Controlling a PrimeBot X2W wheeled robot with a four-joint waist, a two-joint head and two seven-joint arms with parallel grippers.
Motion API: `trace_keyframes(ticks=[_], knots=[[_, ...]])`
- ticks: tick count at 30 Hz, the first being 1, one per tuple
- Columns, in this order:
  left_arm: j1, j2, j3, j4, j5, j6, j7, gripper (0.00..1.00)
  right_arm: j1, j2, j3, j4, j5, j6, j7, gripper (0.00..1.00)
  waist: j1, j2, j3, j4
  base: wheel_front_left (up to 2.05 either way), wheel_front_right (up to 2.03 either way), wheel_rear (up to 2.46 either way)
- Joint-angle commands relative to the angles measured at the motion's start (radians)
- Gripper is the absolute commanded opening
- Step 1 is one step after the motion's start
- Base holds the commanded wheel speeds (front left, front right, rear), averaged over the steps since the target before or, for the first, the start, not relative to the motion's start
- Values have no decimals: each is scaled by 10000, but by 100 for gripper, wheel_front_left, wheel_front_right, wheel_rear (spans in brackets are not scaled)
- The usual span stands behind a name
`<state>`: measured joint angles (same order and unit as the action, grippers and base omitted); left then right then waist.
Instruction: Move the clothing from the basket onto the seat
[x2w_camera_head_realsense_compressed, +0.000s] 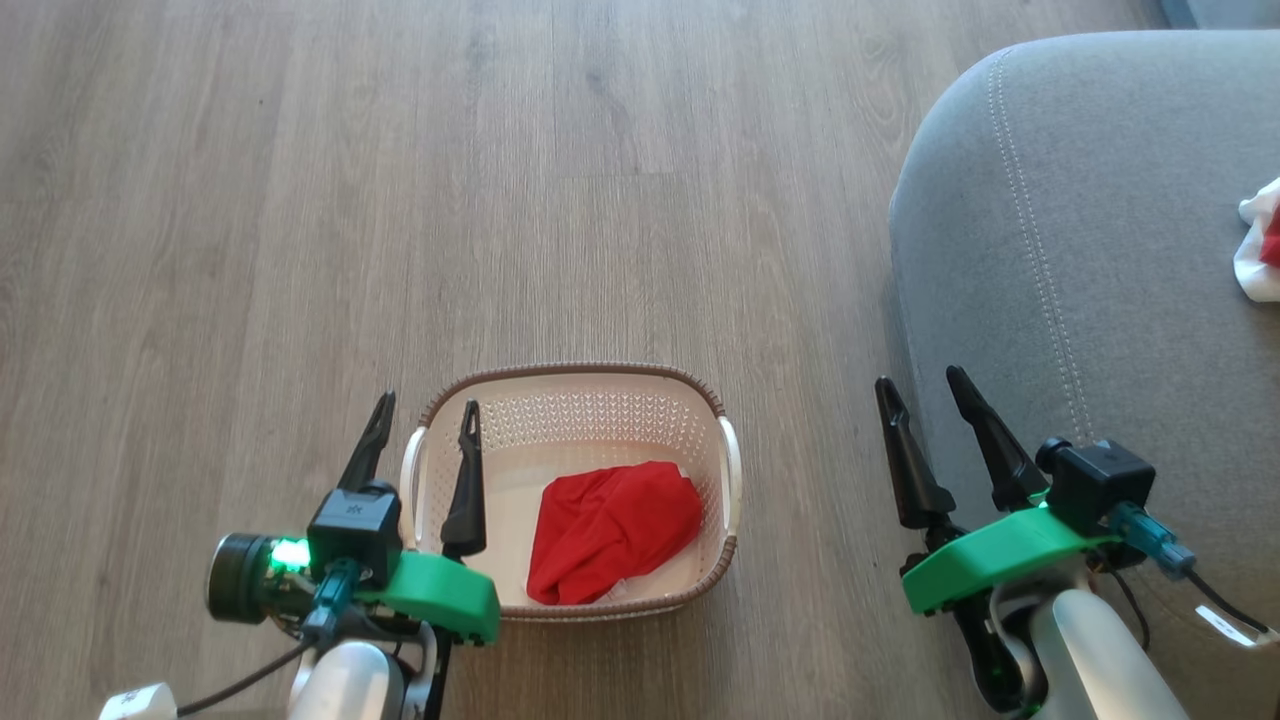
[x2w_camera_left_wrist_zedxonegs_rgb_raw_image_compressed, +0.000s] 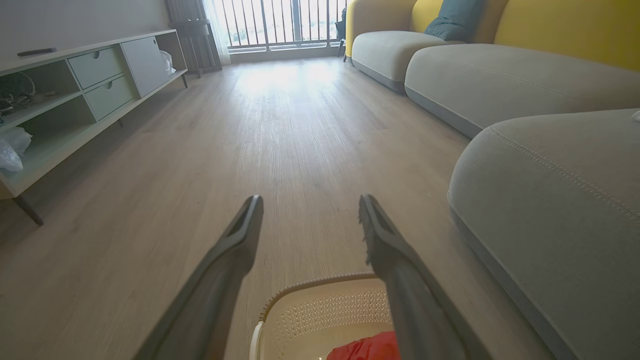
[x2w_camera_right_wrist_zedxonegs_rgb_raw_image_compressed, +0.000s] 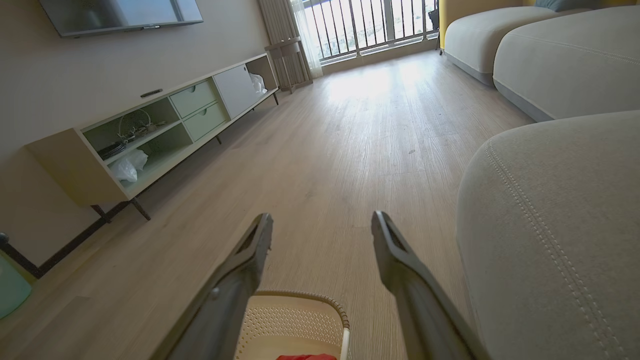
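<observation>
A cream basket (x2w_camera_head_realsense_compressed: 580, 400) with a brown rim stands on the wood floor, and one crumpled red piece of clothing (x2w_camera_head_realsense_compressed: 610, 530) lies inside it. Another red and white piece of clothing (x2w_camera_head_realsense_compressed: 1262, 240) rests on the grey seat (x2w_camera_head_realsense_compressed: 1100, 220) at the far right edge. My left gripper (x2w_camera_head_realsense_compressed: 425, 408) hangs open over the basket's left side, nothing between its fingers. My right gripper (x2w_camera_head_realsense_compressed: 922, 382) stands open at the seat's front-left edge, also empty. The left wrist view shows the basket (x2w_camera_left_wrist_zedxonegs_rgb_raw_image_compressed: 320, 310) and red clothing (x2w_camera_left_wrist_zedxonegs_rgb_raw_image_compressed: 365, 347) below the open left gripper (x2w_camera_left_wrist_zedxonegs_rgb_raw_image_compressed: 310, 210). The right wrist view shows the basket (x2w_camera_right_wrist_zedxonegs_rgb_raw_image_compressed: 295, 315) beneath the open right gripper (x2w_camera_right_wrist_zedxonegs_rgb_raw_image_compressed: 322, 225).
Wood floor (x2w_camera_head_realsense_compressed: 500, 180) stretches ahead of the basket. A long low TV cabinet (x2w_camera_right_wrist_zedxonegs_rgb_raw_image_compressed: 165, 125) lines the left wall. More grey sofa cushions (x2w_camera_left_wrist_zedxonegs_rgb_raw_image_compressed: 500, 75) with yellow backs run along the right toward a railed window (x2w_camera_left_wrist_zedxonegs_rgb_raw_image_compressed: 280, 20).
</observation>
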<state>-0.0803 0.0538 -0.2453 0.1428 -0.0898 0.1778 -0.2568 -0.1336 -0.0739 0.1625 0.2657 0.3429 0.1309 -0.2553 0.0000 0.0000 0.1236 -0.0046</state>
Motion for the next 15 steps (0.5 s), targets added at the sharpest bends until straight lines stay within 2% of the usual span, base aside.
trace_keyframes(ticks=[1,15], knots=[[-397,-35,254,-363,-33,-33,-49,100,-277,44,207,-242,-30,-2,-64,100,0,0,-11,-2,0,0,0],[-365,-35,211,-321,42,-129,-49,100,-308,112,135,-309,-57,-2,-65,100,0,0,-58,-122,0,0,0]])
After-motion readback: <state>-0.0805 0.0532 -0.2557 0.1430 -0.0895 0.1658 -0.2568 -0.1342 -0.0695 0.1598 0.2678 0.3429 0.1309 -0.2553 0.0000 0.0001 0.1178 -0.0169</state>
